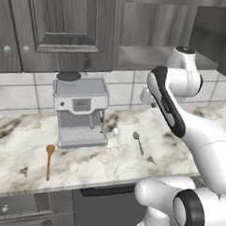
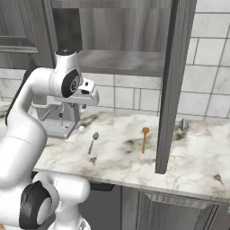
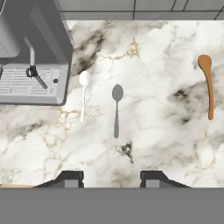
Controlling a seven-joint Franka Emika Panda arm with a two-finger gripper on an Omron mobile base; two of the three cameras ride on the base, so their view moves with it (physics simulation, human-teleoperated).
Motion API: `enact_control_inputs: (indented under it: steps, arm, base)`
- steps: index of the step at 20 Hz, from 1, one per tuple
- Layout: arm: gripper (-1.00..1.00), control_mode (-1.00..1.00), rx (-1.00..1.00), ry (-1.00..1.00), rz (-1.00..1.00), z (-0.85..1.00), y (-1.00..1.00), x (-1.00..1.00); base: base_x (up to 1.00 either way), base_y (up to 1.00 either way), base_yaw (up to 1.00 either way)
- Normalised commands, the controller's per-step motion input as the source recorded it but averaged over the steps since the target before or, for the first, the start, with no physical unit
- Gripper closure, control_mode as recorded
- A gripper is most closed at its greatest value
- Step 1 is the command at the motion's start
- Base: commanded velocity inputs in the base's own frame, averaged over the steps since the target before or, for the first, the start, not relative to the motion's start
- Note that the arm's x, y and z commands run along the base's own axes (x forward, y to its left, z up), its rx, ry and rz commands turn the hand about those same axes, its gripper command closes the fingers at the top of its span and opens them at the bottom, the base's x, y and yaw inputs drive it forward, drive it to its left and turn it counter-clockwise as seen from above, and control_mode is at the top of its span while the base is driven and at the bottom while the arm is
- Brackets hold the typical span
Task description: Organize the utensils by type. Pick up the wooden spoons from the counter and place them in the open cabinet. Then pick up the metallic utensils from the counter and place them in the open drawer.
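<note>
Hand view looks straight down on the counter [image 3: 166, 52]: my gripper [image 3: 111, 178] hangs above it, jaws partly apart, gripping nothing. I count two metallic spoons, one pale [image 3: 83, 92], one darker grey [image 3: 117, 108], just beside the coffee machine [image 3: 33, 52]. Two wooden spoons: one right [image 3: 207, 83], another left of the machine [image 1: 49, 160]. An open cabinet door [image 2: 173, 85] stands over the counter.

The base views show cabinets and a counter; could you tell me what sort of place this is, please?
It looks like a rendered home kitchen: a marble counter under grey wall cabinets, a tiled backsplash, and an espresso machine standing beside loose spoons, two of them wooden.
</note>
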Motion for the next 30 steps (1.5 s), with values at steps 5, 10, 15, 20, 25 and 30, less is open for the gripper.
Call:
enact_control_inputs:
  steps: [5, 10, 15, 20, 25, 30]
  arm:
    - [-1.0, -1.0, 0.0, 0.01, 0.0, -0.04, -0.05, -0.09]
    - [-1.0, -1.0, 0.01, 0.02, -0.03, -0.1, -0.54, -0.11]
    - [-1.0, -1.0, 0.01, 0.02, -0.01, -0.3, -0.74, 0.0]
    - [-1.0, -1.0, -0.09, 0.01, -0.02, -0.57, -0.39, 0.0]
    - [-1.0, -1.0, 0.0, 0.0, 0.0, -0.43, -0.62, 0.0]
    - [-1.0, -1.0, 0.0, 0.05, 0.0, -0.36, -0.68, 0.01]
  base:
    - [0.0, 0.0, 0.0]
    - [0.0, 0.0, 0.0]
    - [0.0, 0.0, 0.0]
    - [0.0, 0.0, 0.0]
    - [0.0, 0.0, 0.0]
    - [0.0, 0.0, 0.0]
